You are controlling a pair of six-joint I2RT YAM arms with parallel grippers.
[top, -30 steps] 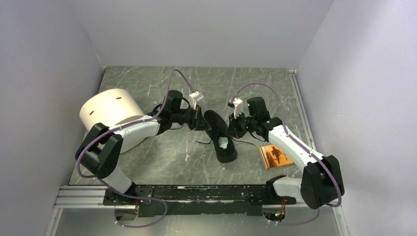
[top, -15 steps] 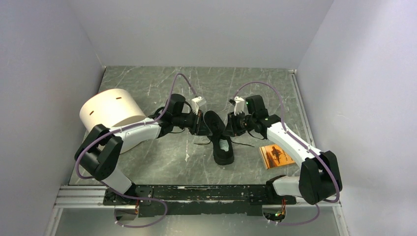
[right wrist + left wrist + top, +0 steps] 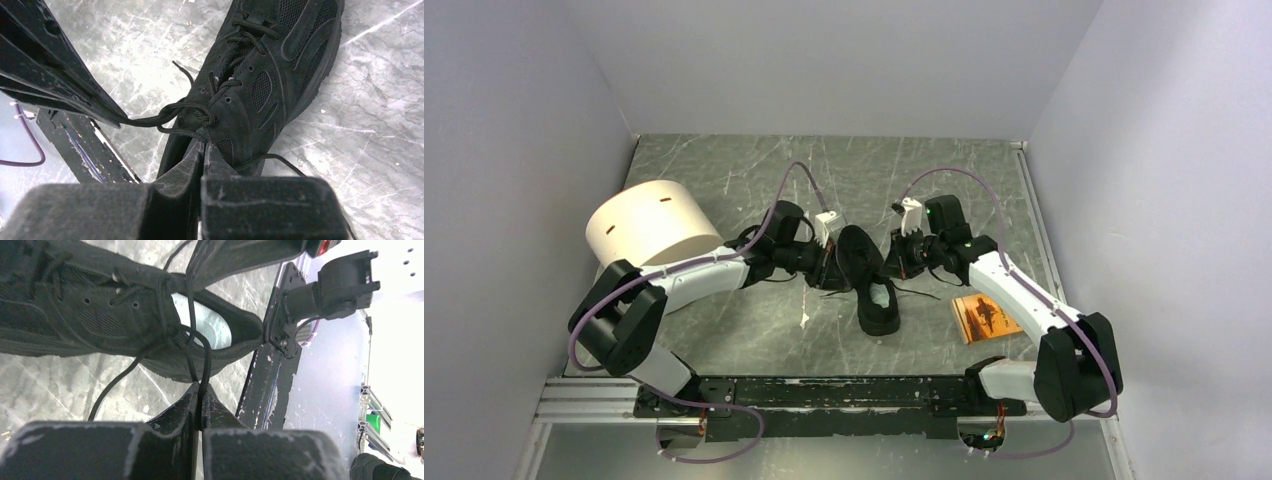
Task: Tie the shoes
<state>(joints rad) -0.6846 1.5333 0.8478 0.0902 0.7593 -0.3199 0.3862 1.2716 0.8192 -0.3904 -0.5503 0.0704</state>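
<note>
Along the bottom edge of my overhead view sit the two arm bases. Just above them, right of centre, the orange booklet lies flat on the marbled table. Left of the booklet, in mid-frame, the black sneaker rests on its sole, with the heel and pale insole toward the bottom and the toe pointing up the frame. The arms meet it from either side: the left gripper is at its left flank and the right gripper at its right. On my left wrist feed that claw is clenched, with a loop of the laces pinched at its tips and running up to the eyelets. On the right wrist feed the right claw's fingers are pressed together too, and a strand runs into their tips just beside the shoe's collar. A loose lace end trails on the table. Farther up, at the left of the overhead view, a white drum stands against the side wall.
</note>
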